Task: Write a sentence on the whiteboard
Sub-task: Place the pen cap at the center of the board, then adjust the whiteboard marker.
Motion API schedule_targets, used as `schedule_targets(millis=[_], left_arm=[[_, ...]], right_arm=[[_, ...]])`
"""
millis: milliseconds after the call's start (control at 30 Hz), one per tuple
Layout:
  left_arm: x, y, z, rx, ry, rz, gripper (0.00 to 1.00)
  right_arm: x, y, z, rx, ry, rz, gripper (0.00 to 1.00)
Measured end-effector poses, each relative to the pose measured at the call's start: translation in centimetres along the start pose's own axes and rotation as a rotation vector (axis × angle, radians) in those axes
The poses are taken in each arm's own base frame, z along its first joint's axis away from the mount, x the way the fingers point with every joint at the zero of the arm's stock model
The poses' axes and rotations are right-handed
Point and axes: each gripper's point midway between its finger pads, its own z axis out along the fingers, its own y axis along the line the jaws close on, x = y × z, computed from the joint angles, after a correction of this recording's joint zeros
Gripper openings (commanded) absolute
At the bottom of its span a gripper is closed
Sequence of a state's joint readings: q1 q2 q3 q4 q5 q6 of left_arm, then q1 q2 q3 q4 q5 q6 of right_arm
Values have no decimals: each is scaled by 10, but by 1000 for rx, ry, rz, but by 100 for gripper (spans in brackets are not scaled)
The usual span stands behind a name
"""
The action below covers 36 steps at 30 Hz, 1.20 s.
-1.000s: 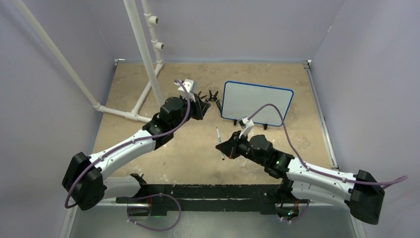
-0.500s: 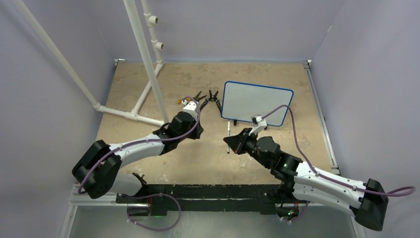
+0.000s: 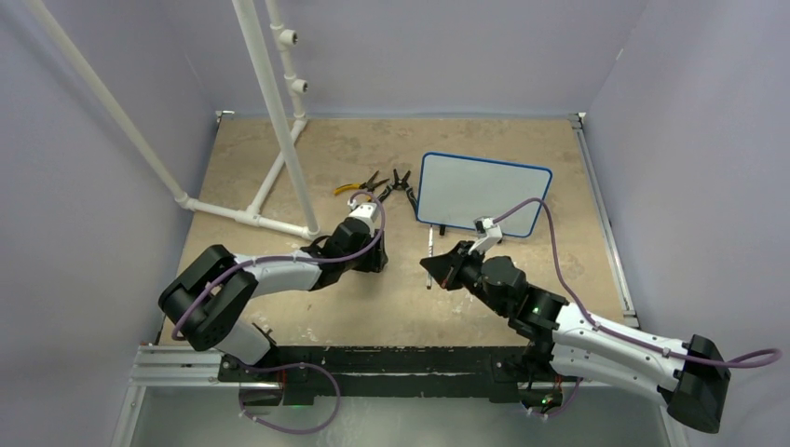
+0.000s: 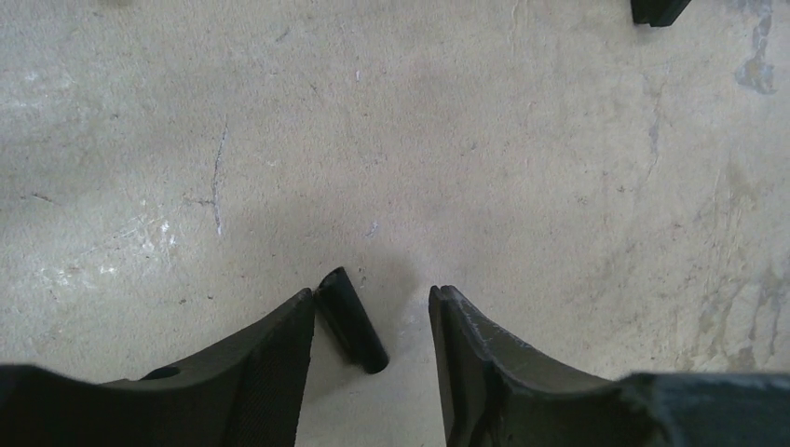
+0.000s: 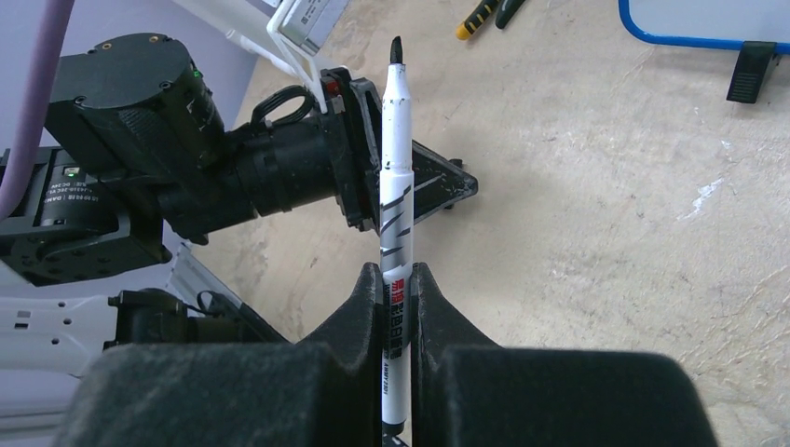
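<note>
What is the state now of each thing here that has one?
whiteboard: standing, blank.
marker: uncapped, gripped by right tool.
cap: off, lying between left tool's fingers.
left tool: open.
right tool: shut on marker.
pliers: lying flat.

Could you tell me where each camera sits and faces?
Top external: above, behind the bases, looking down on left arm, right arm and blue-rimmed white whiteboard.
Left wrist: faces down at tan tabletop, between open left gripper fingers.
Right wrist: looks along right gripper clamping a white black-tipped marker.
Shared: top and right wrist both show that whiteboard.
</note>
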<state>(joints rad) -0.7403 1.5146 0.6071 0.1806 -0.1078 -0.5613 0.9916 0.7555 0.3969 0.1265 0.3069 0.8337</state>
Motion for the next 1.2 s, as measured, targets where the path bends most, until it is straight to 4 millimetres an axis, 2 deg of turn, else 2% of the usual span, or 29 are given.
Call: schedule_targets(millis=[67, 167, 267, 367, 533, 667, 767, 1000, 1200], left_arm=[[-2, -1, 0, 3, -6, 2, 59], [-8, -4, -5, 18, -26, 2, 64], [-29, -18, -20, 74, -88, 5, 68], [-55, -36, -45, 155, -171, 12, 74], [-108, -78, -103, 356, -324, 15, 76], [-133, -107, -140, 532, -391, 13, 77], [-132, -124, -152, 640, -368, 3, 81], [-110, -139, -142, 737, -223, -52, 82], [-112, -153, -145, 806, -214, -87, 80]], right_arm=[[1, 0, 0, 1, 2, 5, 0], [3, -2, -2, -3, 6, 10, 0], [4, -2, -5, -17, 4, 9, 0], [5, -2, -7, -34, 6, -4, 0], [5, 0, -7, -51, 6, -30, 0], [6, 0, -6, -50, 11, -49, 0], [6, 2, -4, -60, 9, -59, 0], [-6, 18, -3, -113, -24, -95, 0], [-9, 26, 1, -140, -28, -130, 0]])
